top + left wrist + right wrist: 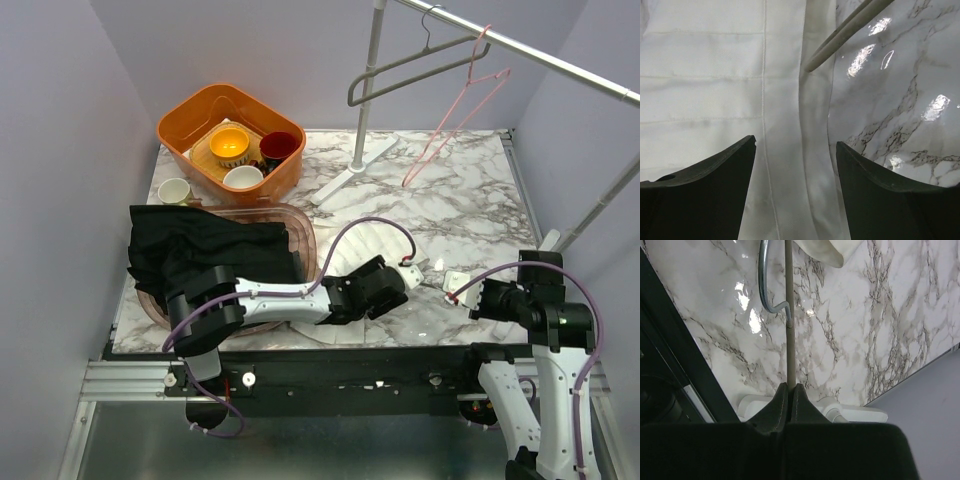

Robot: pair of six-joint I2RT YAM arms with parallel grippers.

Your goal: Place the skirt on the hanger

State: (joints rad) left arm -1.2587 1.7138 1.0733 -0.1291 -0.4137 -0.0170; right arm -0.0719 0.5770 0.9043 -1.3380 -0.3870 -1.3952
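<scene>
1. The white skirt (372, 243) lies flat on the marble worktop (480, 200) by the near edge, about midway along it and just right of a clear tub (306, 226) that holds black cloth (200, 250).
2. The left pincer (796, 145) hangs low over the skirt with its jaws wide apart. It grips nothing, and a seam of the cloth runs between its fingers (715, 175).
3. The right pincer (788, 387), near the right end of the near edge, is closed tight on the thin beige bar of the hanger (789, 315).
4. That bar runs from the jaws towards the skirt. Its metal hook (764, 280) curves off to one side, just above the marble.
5. In the left wrist view, the hanger's tip lies on the skirt's right edge.
6. An orange basket (180, 125) of bowls sits at the far left corner.
7. A rack (370, 90) at the far right carries a grey hanger (400, 75) and a pink hanger (455, 115).
</scene>
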